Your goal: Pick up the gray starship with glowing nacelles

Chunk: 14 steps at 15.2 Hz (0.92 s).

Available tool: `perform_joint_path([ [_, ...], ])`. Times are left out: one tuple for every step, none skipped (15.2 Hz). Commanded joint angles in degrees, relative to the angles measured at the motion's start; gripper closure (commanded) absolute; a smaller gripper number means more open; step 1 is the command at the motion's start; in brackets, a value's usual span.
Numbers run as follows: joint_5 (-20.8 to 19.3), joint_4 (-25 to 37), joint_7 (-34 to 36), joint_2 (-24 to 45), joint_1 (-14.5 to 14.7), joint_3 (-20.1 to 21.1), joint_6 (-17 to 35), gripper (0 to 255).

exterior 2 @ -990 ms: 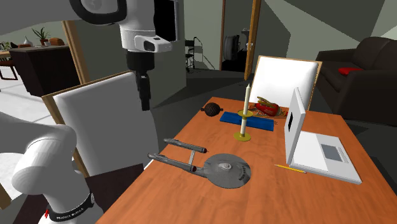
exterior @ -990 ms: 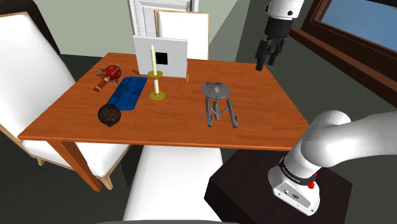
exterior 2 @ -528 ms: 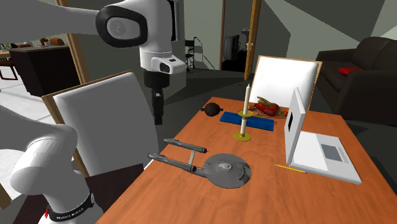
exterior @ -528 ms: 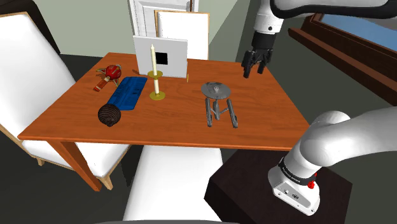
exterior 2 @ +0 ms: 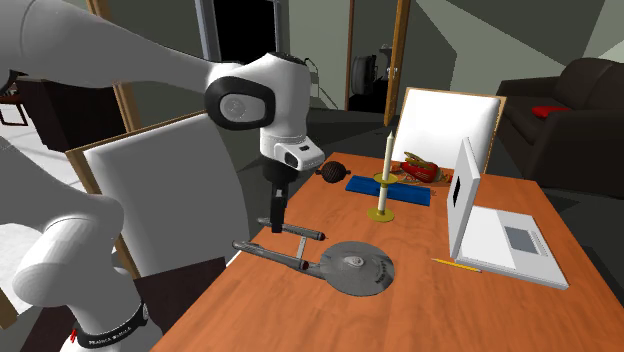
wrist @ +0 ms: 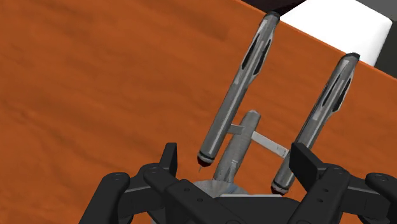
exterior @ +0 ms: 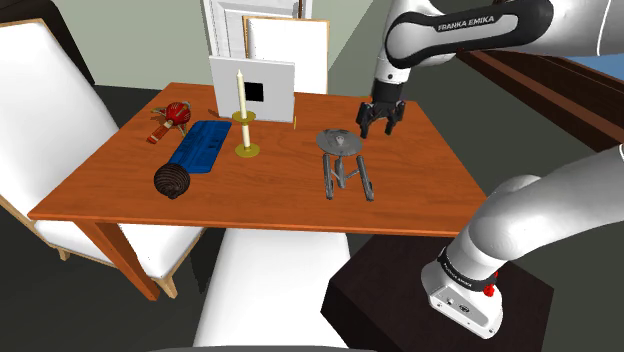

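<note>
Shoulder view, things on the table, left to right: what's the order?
Dark ball → candle → gray starship. Left out because they overlap these sideways: red toy, blue case, white laptop.

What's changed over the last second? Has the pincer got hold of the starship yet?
Not yet. The arm swung the pincer toward the shoulder view's left and down, and it now hovers over the nacelle end of the gray starship. It is open and holds nothing. The starship and the candle have not moved.
</note>
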Motion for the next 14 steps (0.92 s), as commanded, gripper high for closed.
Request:
perform_joint_path([
  [0.5, -0.17, 1.68, 3.55, -0.61, -0.26, 3.51, 0],
  [0.78, -0.22, 2.42, 5.36, -0.91, -0.41, 5.21, 0],
  [1.06, -0.2, 3.13, 7.21, -1.18, -0.59, 6.89, 0],
  [1.37, -0.12, 3.83, 9.1, -1.44, -0.78, 8.54, 0],
  [1.7, 0.03, 4.5, 11.02, -1.69, -0.98, 10.16, 0],
  [2.06, 0.23, 5.14, 12.97, -1.94, -1.2, 11.75, 0],
  [2.45, 0.5, 5.74, 14.94, -2.18, -1.42, 13.3, 0],
  [2.81, 0.78, 6.23, 16.64, -2.38, -1.61, 14.59, 0],
  [2.89, 0.38, 6.12, 17.06, -2.36, -1.62, 15.4, 0],
  [2.98, 0.01, 6.0, 17.5, -2.34, -1.63, 16.21, 0],
  [3.08, -0.36, 5.88, 17.96, -2.32, -1.64, 17.03, 0],
  [3.18, -0.71, 5.76, 18.43, -2.31, -1.65, 17.84, 0],
  [3.28, -1.05, 5.63, 18.91, -2.29, -1.66, 18.66, 0],
  [3.39, -1.38, 5.5, 19.41, -2.27, -1.66, 19.47, 0],
])
